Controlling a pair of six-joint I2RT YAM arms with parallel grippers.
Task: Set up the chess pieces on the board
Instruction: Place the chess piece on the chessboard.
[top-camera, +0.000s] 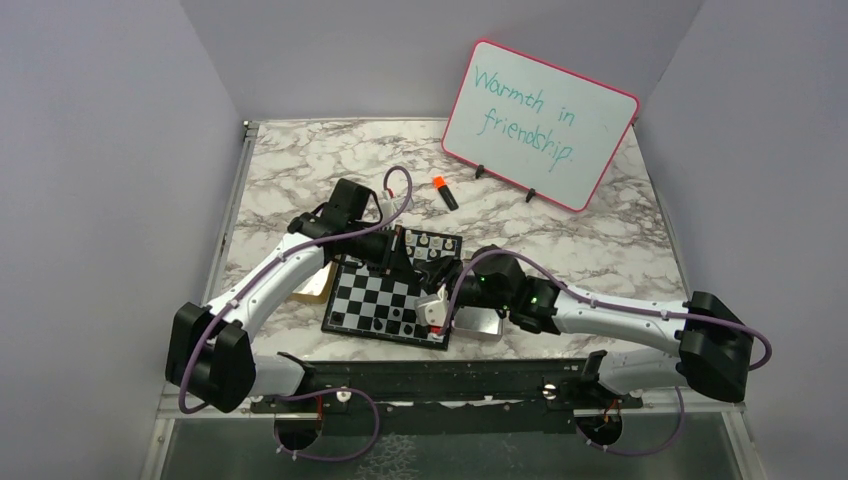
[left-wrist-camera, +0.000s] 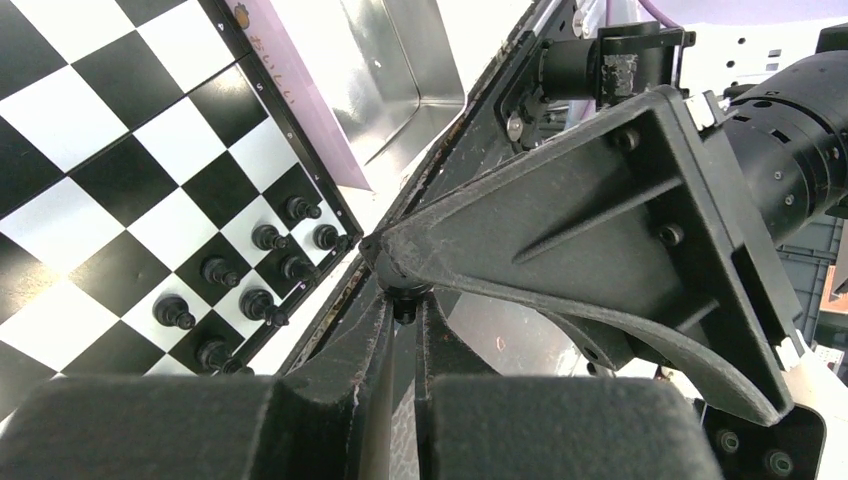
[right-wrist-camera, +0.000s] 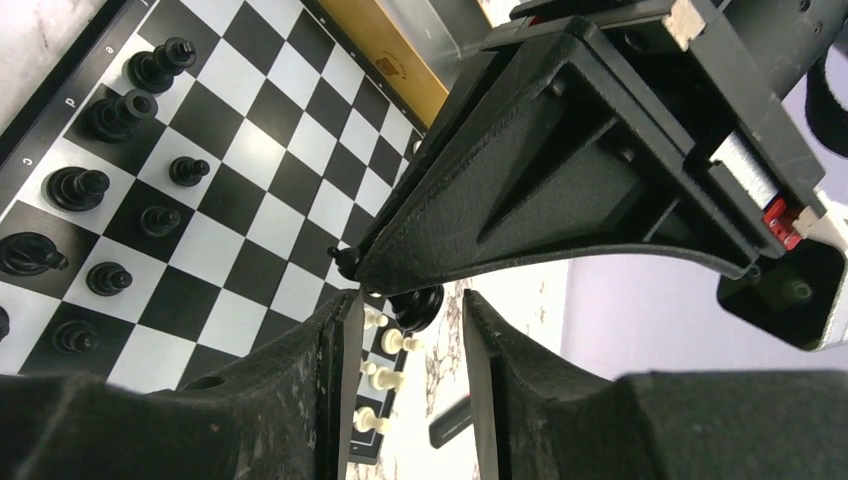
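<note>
Two grippers meet just above the board (top-camera: 360, 295). The left gripper (left-wrist-camera: 405, 312) seems pinched on one black piece (right-wrist-camera: 418, 303), with the right gripper (right-wrist-camera: 408, 325) spread around it. A mistimed release would likely drop it among the black pieces (left-wrist-camera: 255, 300) standing in two rows at one edge. Several pale pieces (right-wrist-camera: 385, 378) show opposite — others are hidden.

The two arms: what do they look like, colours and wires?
Both the left arm and right arm have white shells with bulky black joints and bases. A purple cable runs along each. The left gripper and right gripper have matte black rough-textured fingers. A green light glows on the right arm.
</note>
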